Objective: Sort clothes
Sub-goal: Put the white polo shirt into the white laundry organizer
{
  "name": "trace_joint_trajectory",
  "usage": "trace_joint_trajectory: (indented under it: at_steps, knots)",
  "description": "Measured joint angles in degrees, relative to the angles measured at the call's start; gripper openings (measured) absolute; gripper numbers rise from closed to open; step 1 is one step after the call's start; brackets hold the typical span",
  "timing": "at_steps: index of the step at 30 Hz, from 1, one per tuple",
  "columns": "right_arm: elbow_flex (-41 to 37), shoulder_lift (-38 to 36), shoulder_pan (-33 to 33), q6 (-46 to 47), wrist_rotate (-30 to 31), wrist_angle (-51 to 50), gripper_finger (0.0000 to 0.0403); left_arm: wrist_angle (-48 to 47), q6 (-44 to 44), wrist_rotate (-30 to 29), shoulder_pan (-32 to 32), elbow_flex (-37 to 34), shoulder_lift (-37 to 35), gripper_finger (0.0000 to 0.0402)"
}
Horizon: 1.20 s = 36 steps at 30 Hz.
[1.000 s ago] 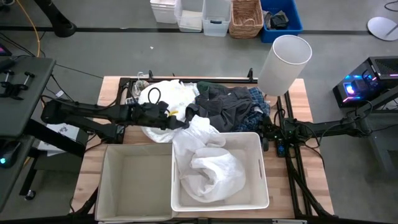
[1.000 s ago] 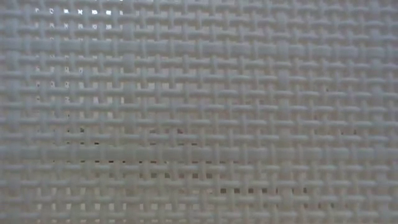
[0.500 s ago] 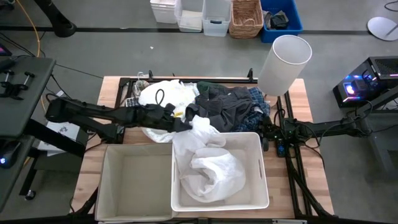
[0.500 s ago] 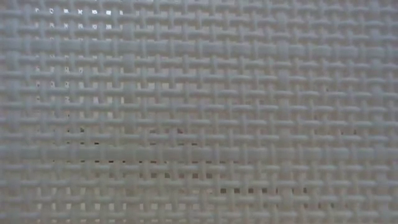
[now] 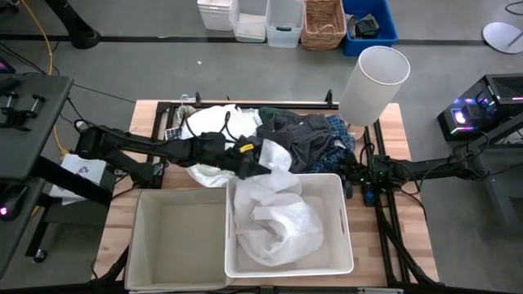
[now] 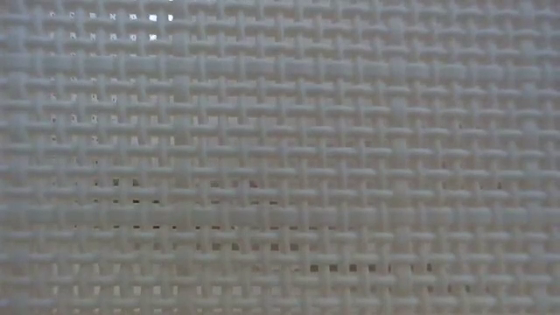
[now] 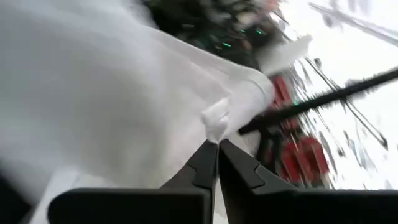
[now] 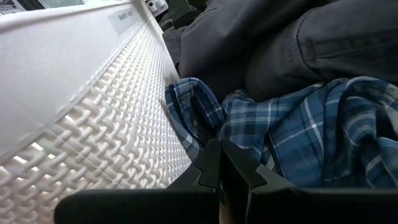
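While my left jaws [image 5: 260, 157] pinch shut on a soft white garment [image 5: 274, 214] over the rigid white bin [image 5: 344, 237], the dark grey one [image 5: 298, 140] and blue-white plaid shirt [image 8: 323, 124] wait; right jaws [image 8: 219, 163] closed, empty.

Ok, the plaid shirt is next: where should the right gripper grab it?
Probably the plaid shirt's bunched fold nearest the right gripper, beside the white bin's woven wall. Approach from the table's right, since the dark grey garment overlaps its far side.

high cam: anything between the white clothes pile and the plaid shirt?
Yes: the dark grey garment lies between the white pile and the plaid shirt, seen in the high view.
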Motion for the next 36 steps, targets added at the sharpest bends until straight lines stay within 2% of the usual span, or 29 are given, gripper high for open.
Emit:
trace_joint_trajectory:
  at_steps: [7, 11, 15, 18, 20, 24, 26, 31, 34, 36]
  knots:
    - [0.0, 0.0, 0.0, 0.0, 0.0, 0.0, 0.0000, 0.2, 23.5, 16.0, -4.2, 4.9, 0.5, 0.0002]
    - [0.0, 0.0, 0.0, 0.0, 0.0, 0.0, 0.0000, -0.9, 34.9, 19.6, -7.9, 6.6, 0.0, 0.0001]
    - [0.0, 0.0, 0.0, 0.0, 0.0, -0.2, 0.0000, -12.4, 43.4, 20.0, -11.3, 7.1, 0.2, 0.0001]
    - [0.0, 0.0, 0.0, 0.0, 0.0, -0.4, 0.0000, -20.6, 44.1, 20.0, -13.2, 7.0, 1.1, 0.0001]
    - [0.0, 0.0, 0.0, 0.0, 0.0, -0.4, 0.0000, -22.4, 41.8, 19.9, -14.3, 7.0, 2.1, 0.0000]
    - [0.0, 0.0, 0.0, 0.0, 0.0, -0.4, 0.0000, -21.3, 30.5, 14.6, -15.8, 7.0, 4.0, 0.0007]
    - [0.0, 0.0, 0.0, 0.0, 0.0, -0.4, 0.0000, -19.3, 27.0, 13.9, -16.0, 7.0, 4.3, 0.0022]
    - [0.0, 0.0, 0.0, 0.0, 0.0, -0.4, 0.0000, -11.9, 23.7, 15.2, -15.8, 7.5, 3.0, 0.0093]
    - [0.0, 0.0, 0.0, 0.0, 0.0, -0.4, 0.0000, -13.0, 28.1, 15.8, -15.5, 11.2, 1.9, 0.0149]
    - [0.0, 0.0, 0.0, 0.0, 0.0, -0.4, 0.0000, -18.7, 33.9, 17.0, -15.2, 15.3, 1.0, 0.0185]
